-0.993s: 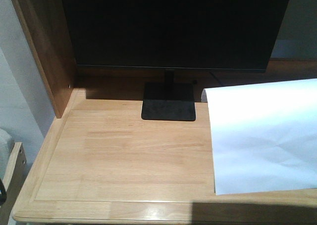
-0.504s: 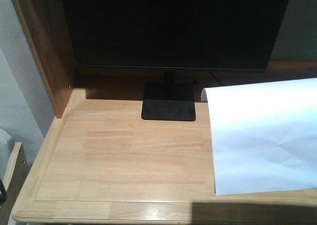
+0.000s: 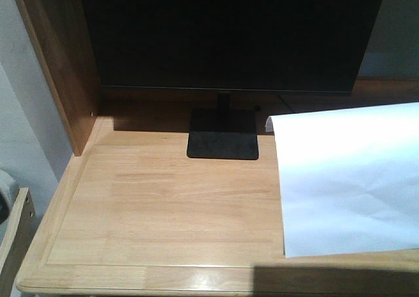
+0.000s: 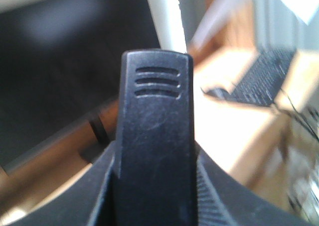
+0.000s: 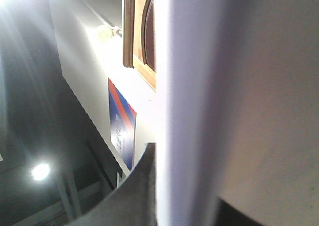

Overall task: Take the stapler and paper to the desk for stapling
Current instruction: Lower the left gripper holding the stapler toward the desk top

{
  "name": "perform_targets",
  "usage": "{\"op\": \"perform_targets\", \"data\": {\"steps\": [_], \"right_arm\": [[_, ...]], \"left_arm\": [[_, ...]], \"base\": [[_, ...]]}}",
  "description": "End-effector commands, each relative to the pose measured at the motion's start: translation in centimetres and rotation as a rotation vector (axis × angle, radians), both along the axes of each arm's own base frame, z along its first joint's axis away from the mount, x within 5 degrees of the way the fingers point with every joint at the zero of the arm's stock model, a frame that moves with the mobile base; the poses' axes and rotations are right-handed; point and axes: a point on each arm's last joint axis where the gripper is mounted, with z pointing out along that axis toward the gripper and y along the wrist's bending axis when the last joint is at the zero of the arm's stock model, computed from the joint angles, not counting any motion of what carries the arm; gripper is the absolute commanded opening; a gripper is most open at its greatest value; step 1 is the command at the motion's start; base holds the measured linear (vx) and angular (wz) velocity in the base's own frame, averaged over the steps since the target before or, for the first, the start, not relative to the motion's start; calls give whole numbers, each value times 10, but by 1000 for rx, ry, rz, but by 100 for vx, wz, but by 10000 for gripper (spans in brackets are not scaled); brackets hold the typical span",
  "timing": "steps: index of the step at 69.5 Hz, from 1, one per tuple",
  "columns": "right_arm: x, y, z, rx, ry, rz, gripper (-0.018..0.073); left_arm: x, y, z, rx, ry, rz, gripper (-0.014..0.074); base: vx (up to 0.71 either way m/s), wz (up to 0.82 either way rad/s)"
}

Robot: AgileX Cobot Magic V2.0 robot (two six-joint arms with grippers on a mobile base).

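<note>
Oak-toned desk [image 3: 163, 205], front view: the broad tabletop carries a dark monitor [image 3: 229, 35] on a flat black stand [image 3: 222, 143] at the rear centre, with an upright wooden side panel [image 3: 62, 68] along its left edge. The paper [image 3: 347, 179], a blank white sheet, covers the right part of the desk beside the stand and runs out of view at the right; its rear left corner curls slightly upward and faint creases cross its surface. Left wrist view (blurred): the left gripper [image 4: 154, 191] is clamped on the stapler [image 4: 155, 116], a black body with three short grooves near its upper end, standing upright between the two ribbed fingers [image 4: 207, 196] and pressed by both. Behind it lie a dark keyboard [image 4: 261, 79] on a pale wooden surface and the white paper hanging in from the top of the view. Right wrist view: the paper [image 5: 224, 86] fills the right half close to the lens, running upward from the right gripper [image 5: 199, 206]; one dark finger [image 5: 139, 186] lies against the sheet's left face and a second dark edge shows at lower right, so the jaws appear closed on the sheet. A blue-and-red poster [image 5: 122, 121] and a wooden frame [image 5: 139, 37] are visible in the background.
</note>
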Motion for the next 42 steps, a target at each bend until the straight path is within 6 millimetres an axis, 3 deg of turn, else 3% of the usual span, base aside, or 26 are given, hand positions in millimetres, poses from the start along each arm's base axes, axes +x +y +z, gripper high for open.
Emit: {"op": "perform_targets", "data": {"steps": [1, 17, 42], "right_arm": [[-3, -1, 10, 12, -60, 3, -6], [-3, -1, 10, 12, -60, 3, -6], [-3, -1, 10, 12, -60, 3, -6]], "left_arm": [[15, -6, 19, -99, -63, 27, -6], [67, -33, 13, -60, 32, 67, -6], [139, -75, -16, 33, 139, 62, -6]], "base": [[0, 0], [0, 0], [0, 0]]}}
